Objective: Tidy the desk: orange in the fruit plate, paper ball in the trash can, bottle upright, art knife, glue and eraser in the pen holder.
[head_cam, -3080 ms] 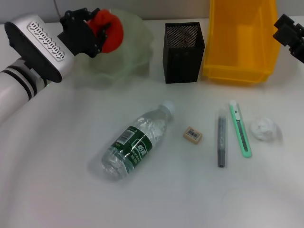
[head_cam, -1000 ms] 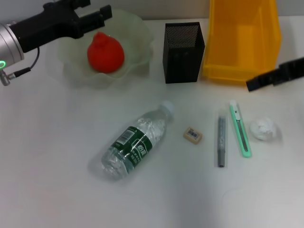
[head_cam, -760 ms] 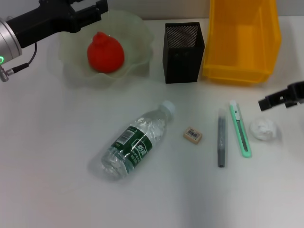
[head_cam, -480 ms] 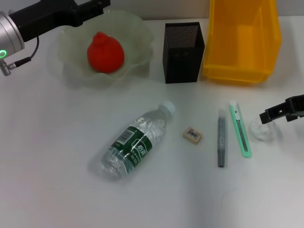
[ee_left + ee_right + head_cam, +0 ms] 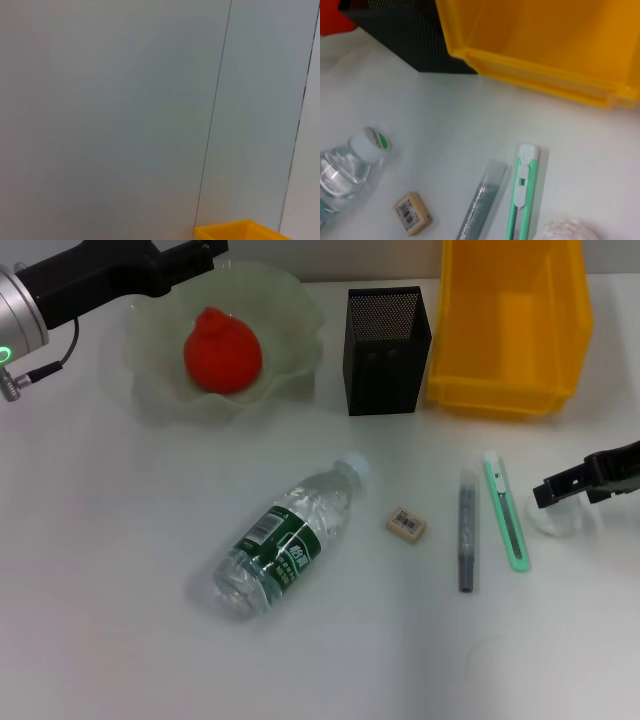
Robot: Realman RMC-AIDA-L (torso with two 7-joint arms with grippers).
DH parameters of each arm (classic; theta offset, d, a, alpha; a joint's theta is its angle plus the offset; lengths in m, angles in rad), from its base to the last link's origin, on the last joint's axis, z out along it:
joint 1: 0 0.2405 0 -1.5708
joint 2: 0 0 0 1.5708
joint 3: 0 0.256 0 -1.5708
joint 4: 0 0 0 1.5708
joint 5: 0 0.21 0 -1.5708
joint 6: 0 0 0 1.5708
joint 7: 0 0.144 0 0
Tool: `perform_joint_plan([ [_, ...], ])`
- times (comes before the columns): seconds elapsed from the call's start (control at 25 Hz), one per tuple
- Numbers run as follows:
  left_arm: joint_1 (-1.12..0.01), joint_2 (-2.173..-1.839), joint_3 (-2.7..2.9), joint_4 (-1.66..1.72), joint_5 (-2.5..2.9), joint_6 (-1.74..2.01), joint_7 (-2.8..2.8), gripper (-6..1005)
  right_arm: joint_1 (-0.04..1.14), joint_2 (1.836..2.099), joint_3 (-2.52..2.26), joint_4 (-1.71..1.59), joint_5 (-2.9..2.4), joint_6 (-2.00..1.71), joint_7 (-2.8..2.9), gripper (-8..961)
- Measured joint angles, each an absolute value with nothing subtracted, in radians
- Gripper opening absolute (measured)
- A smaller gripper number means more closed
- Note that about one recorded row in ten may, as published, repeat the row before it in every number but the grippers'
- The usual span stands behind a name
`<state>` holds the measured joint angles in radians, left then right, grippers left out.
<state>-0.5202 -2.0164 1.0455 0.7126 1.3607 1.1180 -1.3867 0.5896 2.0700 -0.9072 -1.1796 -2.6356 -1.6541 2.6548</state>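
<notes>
White desk (image 5: 100,640): right gripper (image 5: 560,490) hovers over the paper ball (image 5: 560,520) near the right edge; finger spread unclear

Bin: yellow trash can (image 5: 555,45) stood beside the black mesh pen holder (image 5: 405,35).
Desk (image 5: 450,125): knife (image 5: 521,197) and glue (image 5: 480,205) lay side by side.
Eraser (image 5: 411,213): near bottle (image 5: 350,160) cap.
Paper ball (image 5: 565,231): just beside knife.
</notes>
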Motion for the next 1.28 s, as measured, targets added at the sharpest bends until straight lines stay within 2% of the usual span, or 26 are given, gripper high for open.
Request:
perform_joint_plan([
  [0.64,-0.507,-2.02,1.042,0.712,1.361,1.118,-1.387,767,0.62,2.074,-0.914,-1.078,-2.712,-1.586,2.654,821],
  [1.12,-0.505,-2.02,1.042,0.712,1.361,1.111,-1.38,766,0.645,2.067,-0.912,-1.049,-2.712,-1.541,2.653,797],
  [1.28,-0.506,-2.021,1.042,0.712,1.361,1.101,-1.375,766,0.654,2.066,-0.912,-1.042,-2.712,-1.529,2.651,665],
])
